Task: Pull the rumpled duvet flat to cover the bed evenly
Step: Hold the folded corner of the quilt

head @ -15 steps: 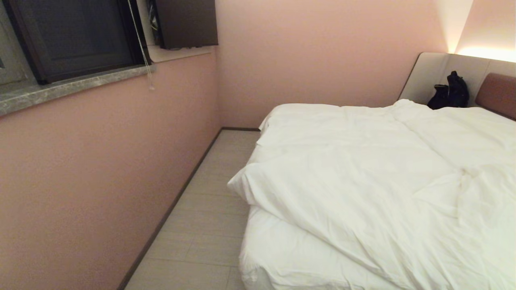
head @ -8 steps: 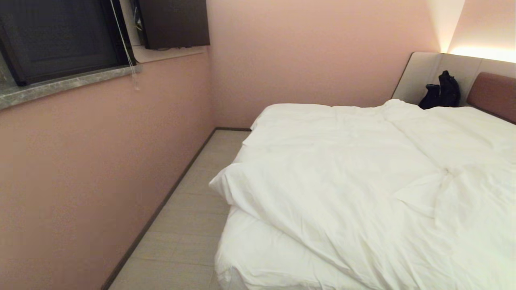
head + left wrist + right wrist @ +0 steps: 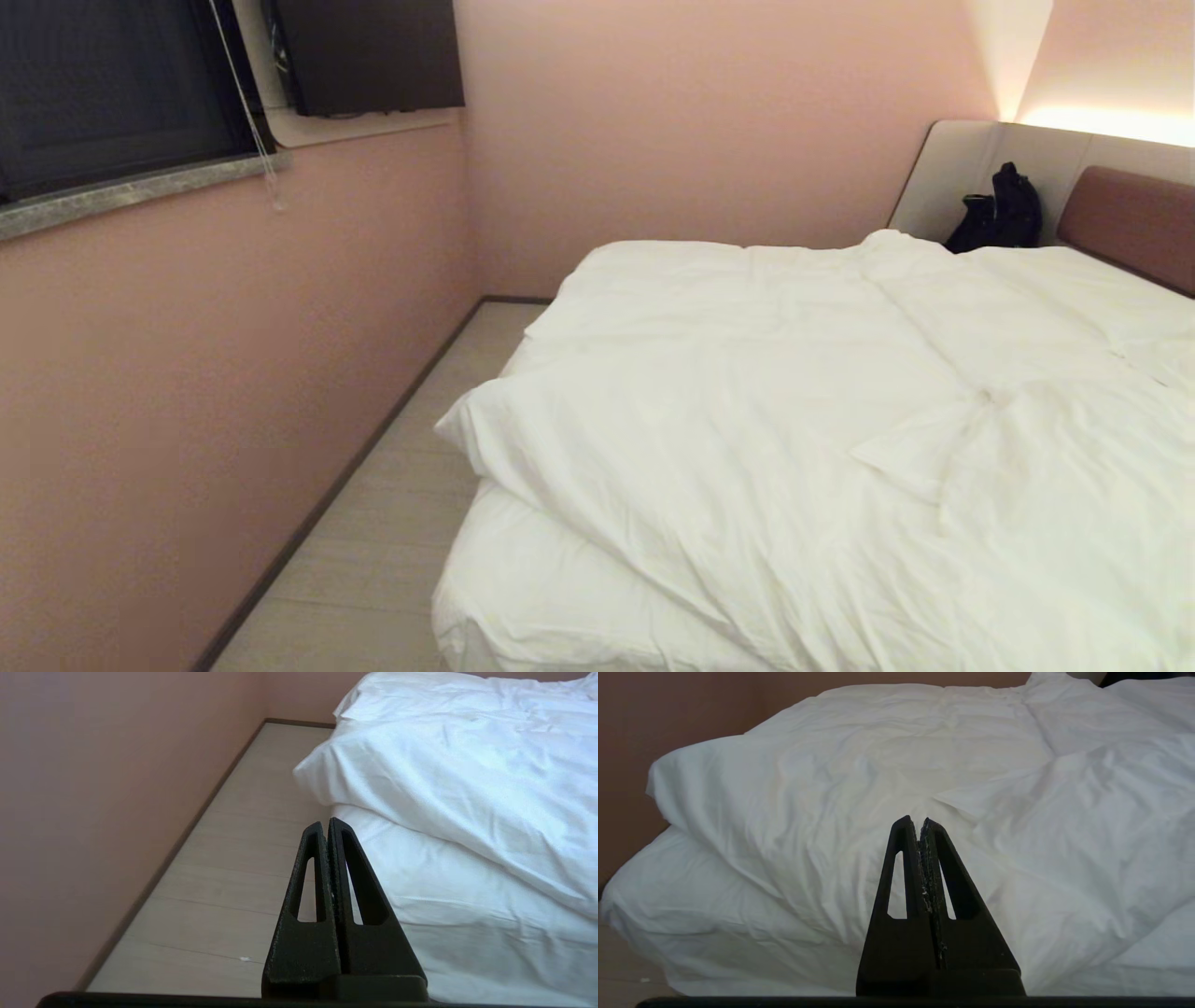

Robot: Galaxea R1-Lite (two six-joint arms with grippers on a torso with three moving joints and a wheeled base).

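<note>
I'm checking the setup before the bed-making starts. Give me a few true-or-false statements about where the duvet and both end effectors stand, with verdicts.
1. The puffy white creased duvet covers the low white-sheeted bed evenly. False: it lies rumpled, and the near corner of the mattress is left bare.
2. The left end effector is shut and holds nothing. True.
3. The right end effector grips a fold of the duvet. False: it is shut on nothing.
4. A black bag rests against the padded beige-and-brown headboard. True.
5. Neither arm shows in the head view. True.
</note>
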